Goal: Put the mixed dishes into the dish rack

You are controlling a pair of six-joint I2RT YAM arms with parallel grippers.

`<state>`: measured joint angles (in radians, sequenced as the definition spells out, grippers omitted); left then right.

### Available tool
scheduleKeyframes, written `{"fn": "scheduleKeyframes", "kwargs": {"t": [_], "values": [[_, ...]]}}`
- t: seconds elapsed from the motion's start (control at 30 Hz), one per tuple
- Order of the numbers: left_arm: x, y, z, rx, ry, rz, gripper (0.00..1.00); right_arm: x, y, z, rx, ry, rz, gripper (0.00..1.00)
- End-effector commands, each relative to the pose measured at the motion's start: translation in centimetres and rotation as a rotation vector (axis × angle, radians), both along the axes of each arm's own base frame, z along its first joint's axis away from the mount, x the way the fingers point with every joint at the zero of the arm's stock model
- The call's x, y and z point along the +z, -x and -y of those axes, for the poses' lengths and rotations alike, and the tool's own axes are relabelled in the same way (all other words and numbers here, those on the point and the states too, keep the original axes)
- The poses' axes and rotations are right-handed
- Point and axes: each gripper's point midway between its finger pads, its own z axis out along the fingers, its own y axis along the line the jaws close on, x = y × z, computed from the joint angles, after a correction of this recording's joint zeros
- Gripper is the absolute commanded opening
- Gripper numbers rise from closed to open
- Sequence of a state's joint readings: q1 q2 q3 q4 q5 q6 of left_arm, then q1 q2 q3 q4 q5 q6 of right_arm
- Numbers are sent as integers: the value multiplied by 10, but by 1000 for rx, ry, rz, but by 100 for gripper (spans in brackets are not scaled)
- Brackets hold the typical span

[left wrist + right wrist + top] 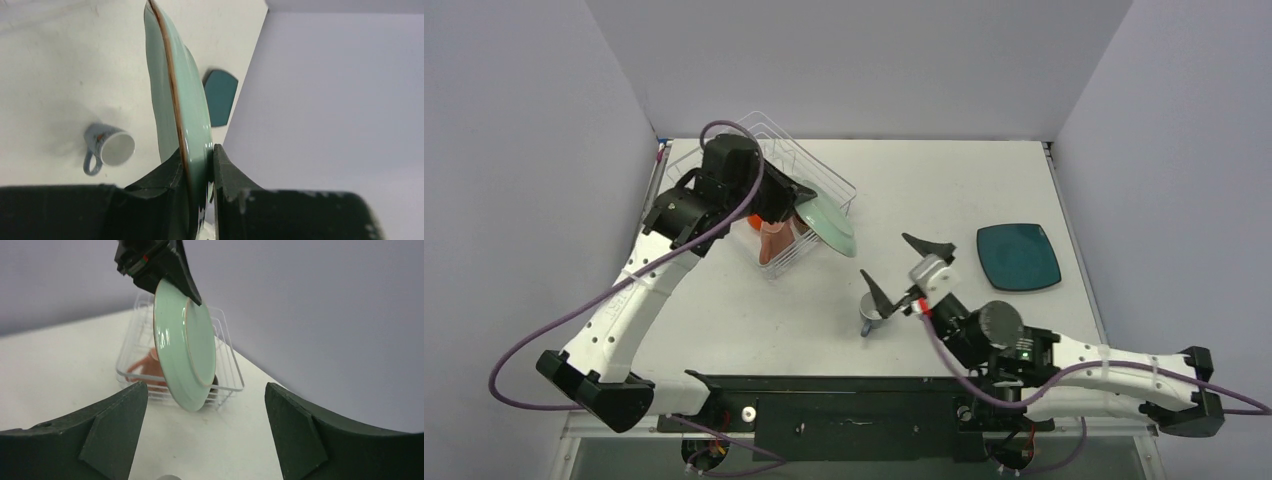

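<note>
My left gripper (pixel 802 203) is shut on the rim of the round pale-teal plate (pixel 830 226) and holds it on edge, tilted, above the near right side of the white wire dish rack (pixel 769 150). The left wrist view shows both pads clamped on the plate (pixel 176 95). In the rack lie the orange-red bowl (pixel 752 221) and the pink mug (pixel 774 243). My right gripper (pixel 902 270) is open and empty, just right of the grey-blue mug (pixel 870 316). The dark-teal square plate (pixel 1019 256) lies flat at the right. The brown bowl is mostly hidden.
Grey walls enclose the table on the left, back and right. The right wrist view looks at the held plate (pixel 182 350) with the rack (pixel 227 371) behind it. The left arm covers much of the rack from above.
</note>
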<state>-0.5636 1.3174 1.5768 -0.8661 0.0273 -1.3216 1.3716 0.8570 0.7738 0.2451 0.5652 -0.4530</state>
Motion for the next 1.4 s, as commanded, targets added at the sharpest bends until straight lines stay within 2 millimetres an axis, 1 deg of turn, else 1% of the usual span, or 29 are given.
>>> {"fn": "scheduleKeyframes", "kwargs": {"t": [0.0, 0.03, 0.07, 0.1, 0.13, 0.17, 0.23, 0.27, 0.3, 0.33, 0.37, 0.53, 0.57, 0.6, 0.63, 0.67, 0.8, 0.93, 0.97, 1.0, 1.1, 1.27, 1.37], "values": [[76, -27, -38, 77, -44, 280, 0, 62, 27, 28, 148, -417, -137, 82], [76, -34, -48, 95, -74, 294, 0, 69, 27, 42, 135, -493, -163, 83], [77, -40, -54, 116, -96, 301, 0, 68, 26, 49, 120, -517, -176, 84], [77, -47, -65, 135, -129, 314, 0, 67, 24, 62, 87, -559, -196, 84], [78, -54, -72, 159, -156, 320, 0, 65, 23, 68, 70, -571, -207, 84], [78, -60, -83, 173, -199, 333, 0, 58, 18, 79, 21, -571, -218, 84], [78, -72, -102, 208, -287, 341, 0, 47, 13, 93, -53, -563, -243, 84], [79, -79, -109, 222, -321, 340, 0, 44, 12, 96, -70, -564, -255, 84], [78, -85, -120, 227, -370, 343, 0, 37, 10, 101, -97, -542, -263, 84], [77, -93, -124, 233, -400, 337, 0, 35, 11, 103, -99, -558, -279, 84], [75, -99, -134, 234, -441, 337, 0, 28, 10, 104, -111, -540, -289, 84], [65, -129, -164, 294, -574, 298, 0, 10, 8, 110, -155, -518, -328, 83], [60, -135, -169, 309, -589, 286, 0, 7, 8, 111, -164, -507, -332, 83], [59, -140, -173, 333, -591, 284, 0, 6, 7, 114, -176, -513, -336, 83], [53, -146, -180, 353, -590, 266, 0, 5, 7, 115, -185, -505, -339, 83], [52, -151, -187, 385, -575, 258, 0, 3, 6, 118, -198, -503, -341, 83], [42, -172, -201, 444, -555, 246, 0, 6, 6, 126, -217, -519, -348, 83], [29, -190, -209, 469, -543, 220, 0, 5, 5, 134, -244, -523, -357, 82], [23, -194, -209, 468, -538, 209, 0, 4, 5, 135, -249, -526, -359, 82], [20, -197, -213, 480, -531, 200, 0, 3, 5, 137, -257, -527, -360, 82], [5, -207, -217, 491, -501, 181, 0, 1, 4, 141, -273, -534, -362, 82], [-6, -220, -224, 513, -460, 179, 0, 2, 3, 143, -288, -534, -361, 82], [-13, -228, -221, 491, -447, 169, 0, 1, 2, 143, -300, -523, -358, 82]]}}
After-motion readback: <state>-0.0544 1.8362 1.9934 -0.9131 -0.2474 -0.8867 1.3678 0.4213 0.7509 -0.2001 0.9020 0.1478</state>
